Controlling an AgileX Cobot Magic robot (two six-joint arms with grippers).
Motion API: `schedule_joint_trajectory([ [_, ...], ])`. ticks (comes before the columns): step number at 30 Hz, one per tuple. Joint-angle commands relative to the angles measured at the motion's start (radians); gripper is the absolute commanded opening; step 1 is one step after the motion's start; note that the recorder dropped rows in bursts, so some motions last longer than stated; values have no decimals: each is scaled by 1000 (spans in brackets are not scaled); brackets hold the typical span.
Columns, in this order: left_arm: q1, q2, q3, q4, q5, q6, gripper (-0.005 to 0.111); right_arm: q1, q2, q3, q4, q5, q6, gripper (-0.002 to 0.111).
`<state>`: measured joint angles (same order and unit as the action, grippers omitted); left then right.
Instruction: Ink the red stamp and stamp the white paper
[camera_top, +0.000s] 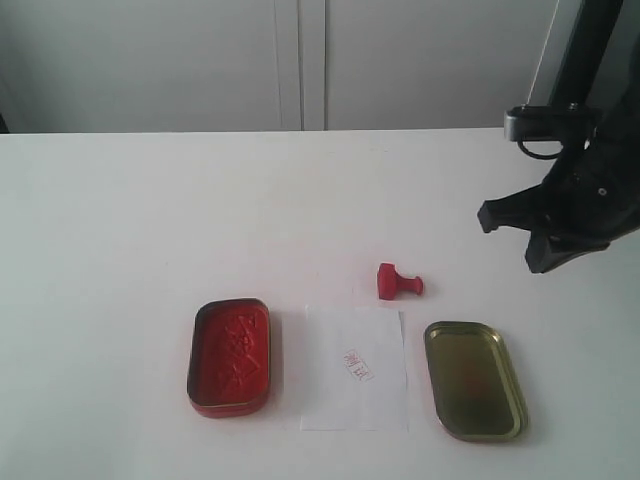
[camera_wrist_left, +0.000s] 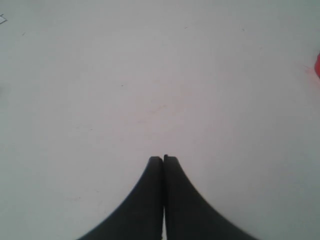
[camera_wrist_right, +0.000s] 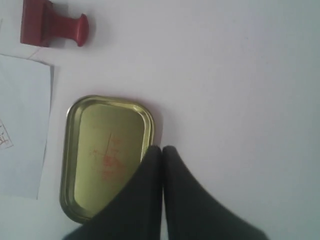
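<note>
The red stamp (camera_top: 400, 282) (camera_wrist_right: 51, 29) lies on its side on the table, just beyond the white paper (camera_top: 355, 368) (camera_wrist_right: 22, 125). The paper bears a small red stamped mark (camera_top: 358, 365). My right gripper (camera_top: 520, 240) (camera_wrist_right: 161, 148) is shut and empty. It hangs above the table to the right of the stamp, with its tips over the edge of the gold lid (camera_wrist_right: 107, 155). My left gripper (camera_wrist_left: 163, 157) is shut with nothing in it, over bare white table; it does not show in the exterior view.
An open red ink-pad tin (camera_top: 230, 356) sits left of the paper. Its gold lid (camera_top: 475, 379) lies inside-up to the right of the paper. A sliver of something red (camera_wrist_left: 318, 67) shows at the edge of the left wrist view.
</note>
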<state>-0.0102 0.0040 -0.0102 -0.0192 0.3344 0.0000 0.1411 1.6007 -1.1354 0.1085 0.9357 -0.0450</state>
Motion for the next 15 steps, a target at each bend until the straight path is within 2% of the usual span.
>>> schedule_joint_trajectory([
  [1,-3,-4,10,-2,9,0,0,-5,-81,51,-46,-6,4,0],
  [15,-3,-4,10,-2,9,0,0,-5,-508,323,-56,-191,4,0],
])
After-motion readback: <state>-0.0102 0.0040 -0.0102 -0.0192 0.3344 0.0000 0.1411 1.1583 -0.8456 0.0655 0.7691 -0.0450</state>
